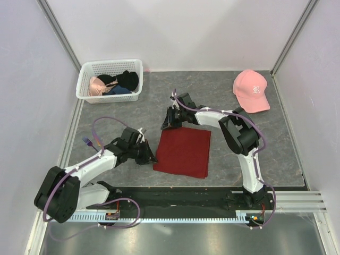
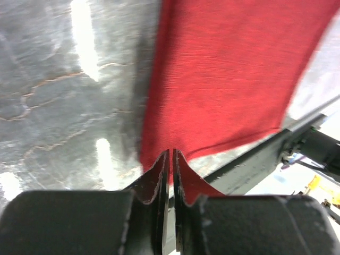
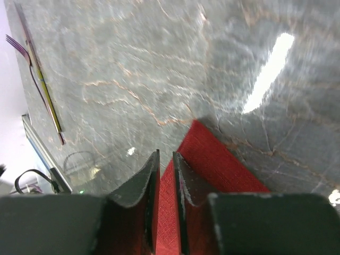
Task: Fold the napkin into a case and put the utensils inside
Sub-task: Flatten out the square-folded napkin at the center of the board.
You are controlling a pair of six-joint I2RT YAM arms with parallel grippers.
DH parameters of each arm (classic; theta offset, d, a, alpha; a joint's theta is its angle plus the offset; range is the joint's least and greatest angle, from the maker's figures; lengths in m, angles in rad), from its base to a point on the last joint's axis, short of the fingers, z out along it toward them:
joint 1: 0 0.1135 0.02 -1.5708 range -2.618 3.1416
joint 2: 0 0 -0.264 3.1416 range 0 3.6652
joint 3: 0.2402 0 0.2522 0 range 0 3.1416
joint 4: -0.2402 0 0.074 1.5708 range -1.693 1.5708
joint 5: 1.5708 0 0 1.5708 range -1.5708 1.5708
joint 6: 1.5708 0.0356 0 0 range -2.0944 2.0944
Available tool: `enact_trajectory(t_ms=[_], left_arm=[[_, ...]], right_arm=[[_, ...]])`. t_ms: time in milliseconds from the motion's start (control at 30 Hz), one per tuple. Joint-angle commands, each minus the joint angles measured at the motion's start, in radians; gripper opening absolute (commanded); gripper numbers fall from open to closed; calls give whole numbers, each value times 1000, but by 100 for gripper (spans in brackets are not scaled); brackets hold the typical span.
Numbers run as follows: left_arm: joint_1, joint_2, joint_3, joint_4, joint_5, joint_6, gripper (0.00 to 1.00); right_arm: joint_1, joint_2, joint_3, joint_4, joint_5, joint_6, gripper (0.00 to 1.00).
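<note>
A dark red napkin [image 1: 183, 152] lies flat near the middle of a grey marbled tabletop [image 1: 234, 159], seen from above, with a robot arm reaching to it from each side. The left fingers [image 2: 154, 183] are drawn narrow and are just over the napkin's near-left corner, which lies flat beneath their tips. The right fingers [image 3: 139, 183] are also narrow, with red cloth showing in the slit between them, and they appear to grip the left edge just short of the far-left corner. The napkin looks like soft, light cloth, already doubled, so it will probably sag and crease wherever it is unsupported. Holding two corners of one side looks like the way to carry that side over evenly. A fork [image 1: 87, 142] with purple tines lies well to the left of the napkin, beside the left arm. A white basket [image 1: 84, 79] of black and pink garments stands at the far left, and a pink cap [image 1: 251, 90] rests at the far right. No case is formed yet.
</note>
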Motion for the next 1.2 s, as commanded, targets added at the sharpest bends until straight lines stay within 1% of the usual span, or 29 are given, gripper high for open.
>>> enact_trajectory(t_ms=[0, 33, 133, 233, 333, 433, 567, 633, 733, 800, 833, 867, 900, 933, 967, 1000, 1033, 1067, 1100, 1133, 1167], left_arm=[[6, -63, 50, 13, 36, -4, 15], [8, -50, 84, 13, 36, -4, 15], [12, 36, 154, 13, 48, 3, 15], [12, 121, 184, 33, 51, 16, 14], [13, 181, 173, 55, 54, 26, 14], [13, 187, 107, 107, 71, 16, 14], [12, 185, 53, 150, 66, -3, 14], [11, 176, 27, 174, 62, -27, 14], [12, 153, -6, 214, 20, -58, 14], [11, 135, -23, 237, 29, -63, 15], [9, 121, -23, 240, 26, -60, 16], [8, 81, -25, 250, 22, -58, 17], [8, 58, -22, 244, 16, -56, 20], [8, 34, -17, 197, -3, -49, 22], [8, -18, -5, 138, -12, -44, 25], [6, -40, 3, 100, -17, -44, 29], [6, -63, 12, 63, -32, -46, 30], [6, -95, 27, -16, -41, -52, 32], [6, -109, 33, -48, -52, -72, 37], [5, -118, 39, -74, -61, -81, 41], [6, -132, 44, -103, -67, -92, 47]], right_arm=[[-10, -62, 59, -71, 27, -63, 25], [-10, -76, 56, -82, 33, -66, 29], [-20, -129, 26, -123, 58, -72, 33], [-36, -174, -29, -162, 75, -85, 34], [-48, -249, -117, -170, 128, -109, 35], [-68, -316, -198, -194, 147, -121, 35], [-74, -407, -318, -226, 255, -167, 33], [-74, -415, -338, -225, 297, -205, 33], [-74, -365, -335, -217, 358, -274, 32], [-77, -329, -290, -220, 404, -306, 32], [-76, -286, -272, -216, 411, -326, 32], [-76, -262, -219, -220, 411, -336, 32], [-76, -242, -191, -229, 405, -342, 32], [-76, -219, -162, -263, 405, -340, 32], [-74, -218, -120, -283, 406, -333, 33], [-76, -228, -109, -326, 420, -322, 35], [-74, -260, -94, -355, 440, -294, 37], [-74, -286, -95, -387, 455, -277, 47], [-74, -354, -105, -442, 476, -258, 52], [-76, -398, -152, -458, 486, -219, 57], [-74, -442, -183, -469, 486, -204, 64]])
